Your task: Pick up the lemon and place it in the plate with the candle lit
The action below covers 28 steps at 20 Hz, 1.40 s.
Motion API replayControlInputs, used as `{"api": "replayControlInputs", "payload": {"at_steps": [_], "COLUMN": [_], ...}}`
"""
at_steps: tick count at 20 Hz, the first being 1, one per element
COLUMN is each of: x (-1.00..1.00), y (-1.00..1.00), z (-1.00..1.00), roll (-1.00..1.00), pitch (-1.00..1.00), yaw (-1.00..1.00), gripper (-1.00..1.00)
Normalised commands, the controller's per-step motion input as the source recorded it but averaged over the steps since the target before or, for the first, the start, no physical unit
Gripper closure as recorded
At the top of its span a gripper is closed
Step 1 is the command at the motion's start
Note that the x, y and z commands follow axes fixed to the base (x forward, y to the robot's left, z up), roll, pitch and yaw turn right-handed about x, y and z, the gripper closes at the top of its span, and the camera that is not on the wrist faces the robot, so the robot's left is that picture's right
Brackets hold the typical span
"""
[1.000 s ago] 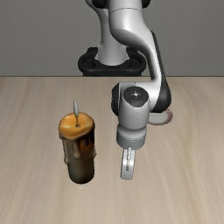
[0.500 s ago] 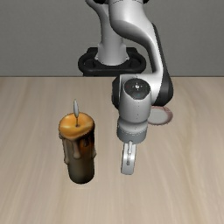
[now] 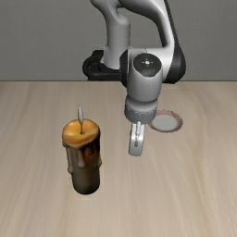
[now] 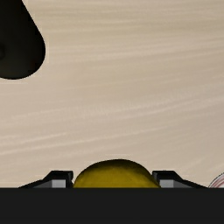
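The gripper [image 3: 136,149] gripped the lemon [image 4: 112,172] between its fingers, over the table [image 3: 37,120] between candle [image 3: 83,155] and plate [image 3: 169,122].

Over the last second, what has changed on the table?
The gripper, shut on the lemon, has lifted and drawn back toward the plate, which the arm mostly covered before. The candle and the plate stayed put.
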Motion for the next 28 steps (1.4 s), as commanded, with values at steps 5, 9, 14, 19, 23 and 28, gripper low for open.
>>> {"api": "replayControlInputs", "payload": {"at_steps": [5, 9, 14, 19, 23, 28], "x": [-1.00, -1.00, -1.00, 0.00, 0.25, 0.60], "y": [0.00, 0.00, 0.20, 1.00, 0.75, 0.20], "z": [0.00, 0.00, 0.00, 0.00, 0.00, 0.00], "roll": [0.00, 0.00, 0.00, 0.00, 0.00, 0.00], "pitch": [0.00, 0.00, 0.00, 0.00, 0.00, 0.00], "yaw": [0.00, 0.00, 0.00, 0.00, 0.00, 0.00], "gripper": [1.00, 1.00, 1.00, 1.00, 1.00, -1.00]}}
